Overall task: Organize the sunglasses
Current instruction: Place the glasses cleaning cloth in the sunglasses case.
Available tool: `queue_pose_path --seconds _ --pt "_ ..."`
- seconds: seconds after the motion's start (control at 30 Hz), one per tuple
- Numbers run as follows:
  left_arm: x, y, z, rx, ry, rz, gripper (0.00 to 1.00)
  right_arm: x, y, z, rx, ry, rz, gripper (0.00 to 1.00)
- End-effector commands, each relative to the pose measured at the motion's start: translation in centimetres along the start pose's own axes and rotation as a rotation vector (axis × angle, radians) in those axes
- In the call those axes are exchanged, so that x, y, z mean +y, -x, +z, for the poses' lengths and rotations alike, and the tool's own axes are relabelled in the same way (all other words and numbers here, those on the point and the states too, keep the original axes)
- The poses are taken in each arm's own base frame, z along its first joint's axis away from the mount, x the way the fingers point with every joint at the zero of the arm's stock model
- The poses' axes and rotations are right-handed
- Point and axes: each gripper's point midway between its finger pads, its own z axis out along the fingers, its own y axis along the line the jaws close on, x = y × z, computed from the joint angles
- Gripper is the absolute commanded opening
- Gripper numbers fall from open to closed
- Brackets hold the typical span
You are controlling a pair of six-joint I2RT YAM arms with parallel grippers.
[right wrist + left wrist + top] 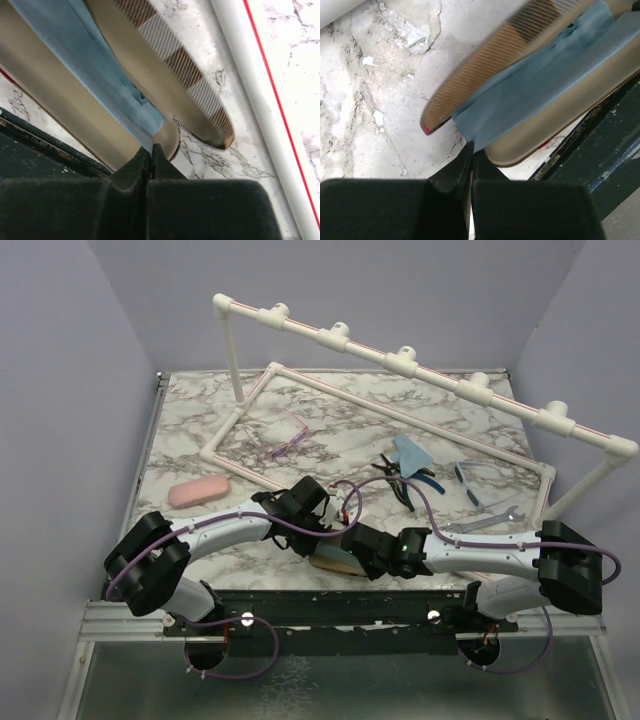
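Note:
The pink-purple sunglasses [289, 441] lie at the back left of the table. The blue sunglasses [470, 482] lie at the right. Neither pair is held. An open brown plaid case [332, 562] lies near the front between both grippers. In the left wrist view its cream tray [560, 117] holds a blue cloth [535, 82], and my left gripper [471, 150] is shut on one corner of it. My right gripper [151, 149] is shut on another corner of the cloth [95, 65] over the tray [50, 95]. In the top view both grippers [322, 530] [357, 552] meet at the case.
A pink case [198, 491] lies at the left. Pliers [405, 483], a second blue cloth [412, 451] and a wrench [482, 522] lie at centre right. A white pipe frame [400, 358] spans the back, and a low pipe [260, 90] runs beside the case lid [172, 67].

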Motion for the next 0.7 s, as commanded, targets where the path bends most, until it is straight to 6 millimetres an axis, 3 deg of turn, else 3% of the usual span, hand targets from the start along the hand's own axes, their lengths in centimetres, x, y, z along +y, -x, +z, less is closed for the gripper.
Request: queue_pose_path --seconds 0.0,0.47,0.67 --pt "-8.7 1.9 -0.1 -0.142 -0.337 0.509 0.00 1.0 1.0 1.9 -0.010 0.042 0.057 0.01" --pt "-9.4 1.2 0.3 -0.142 -0.343 0.559 0.00 1.8 0.8 1.3 -0.009 0.095 0.084 0.14" --pt "-9.5 1.2 0.2 -0.147 -0.327 0.584 0.00 2.3 0.8 -0.4 -0.002 0.145 0.112 0.23"
